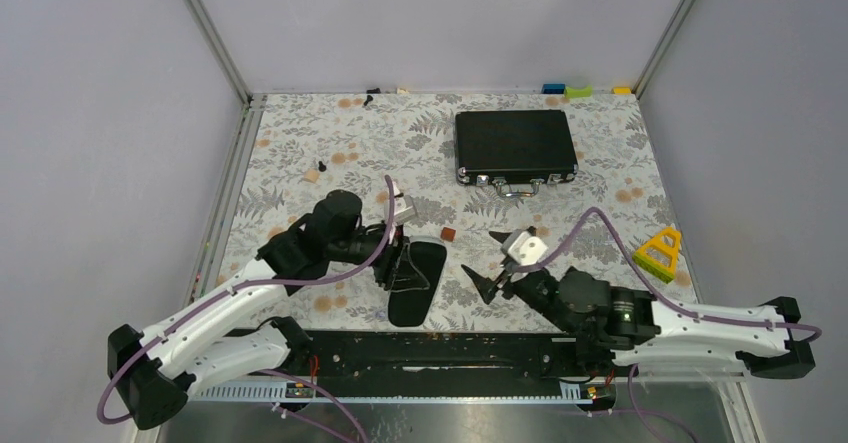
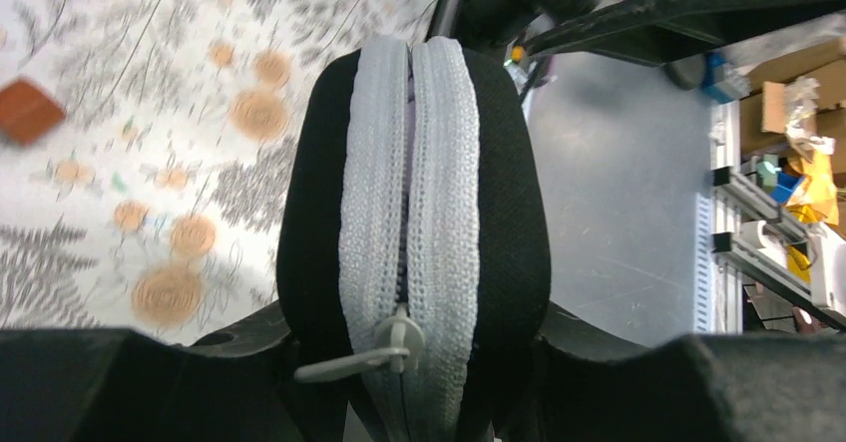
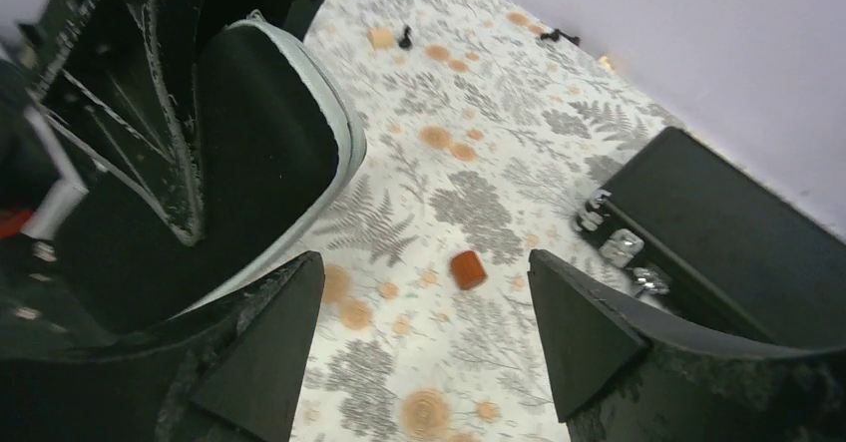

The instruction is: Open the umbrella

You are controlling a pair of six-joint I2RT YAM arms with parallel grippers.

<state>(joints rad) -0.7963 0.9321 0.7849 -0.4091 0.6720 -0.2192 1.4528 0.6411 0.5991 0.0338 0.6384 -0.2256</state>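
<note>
The umbrella is hidden; no lavender fabric or shaft shows in any view. My left gripper [image 1: 398, 263] [image 2: 414, 367] is shut on a black oval clamshell case [image 1: 417, 285] [image 2: 499, 213], one finger on each shell, and holds it on edge near the table's front. The case's grey zip runs up the middle, its slider [image 2: 399, 345] close to the jaws. The right gripper [image 1: 490, 260] [image 3: 424, 352] stands open just right of the case [image 3: 259, 153], above bare tablecloth, with nothing between its fingers.
A flat black briefcase [image 1: 515, 146] [image 3: 738, 232] lies at the back right. A small brown block [image 1: 449, 234] [image 3: 467, 268] sits between the grippers. A yellow triangle [image 1: 660, 250] stands at the right edge; a tan cube [image 1: 311, 175] lies back left.
</note>
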